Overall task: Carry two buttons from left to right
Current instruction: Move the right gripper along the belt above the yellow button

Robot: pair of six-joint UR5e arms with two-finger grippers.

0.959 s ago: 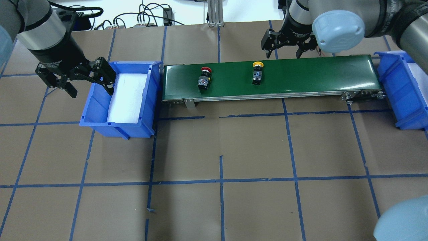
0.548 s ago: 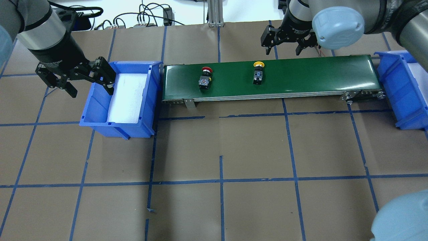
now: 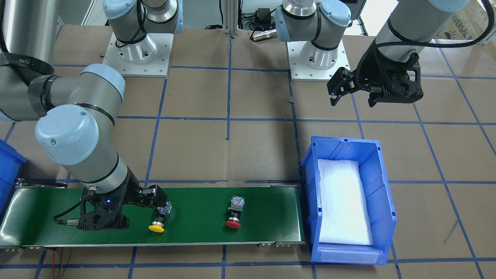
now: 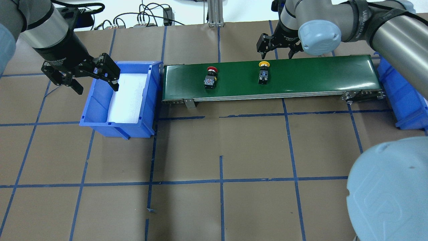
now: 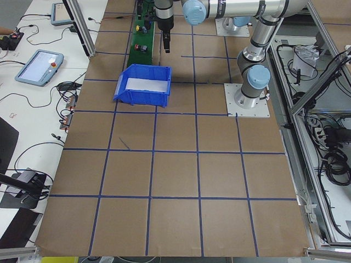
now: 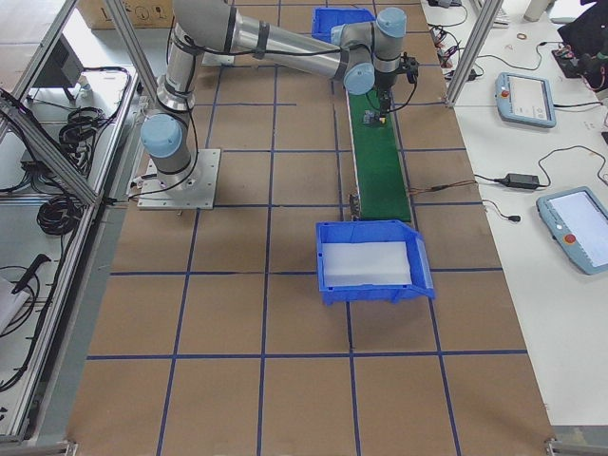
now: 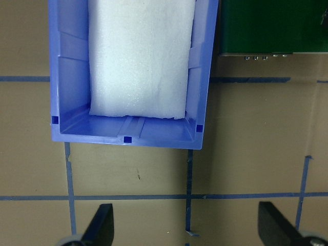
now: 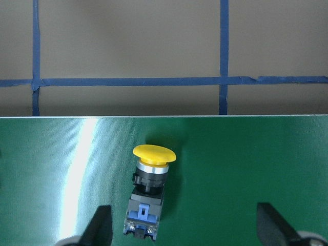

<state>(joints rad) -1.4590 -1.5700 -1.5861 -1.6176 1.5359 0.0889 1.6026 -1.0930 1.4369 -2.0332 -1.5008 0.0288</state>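
The yellow button (image 8: 148, 197) lay on the green belt (image 4: 317, 73) beneath the released, empty right pincer (image 4: 276, 51), the red button (image 4: 210, 77) nearer the belt's left end. Neither seemed delivered, so both pick-ups were left to do. Off the belt's left end the left pincer (image 3: 352, 99) hung released and empty by the left bin (image 4: 117, 129), while the right bin (image 4: 398, 97) at its right end was largely hidden by an arm.

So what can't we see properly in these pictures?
- Right blue bin: its inside, in the overhead view, covered by the right arm and cut by the edge.
- Yellow button: its grey block, front-facing view, looks partly covered by the right end effector.
- Red button: small in the left view, hidden behind the right arm in the right view.
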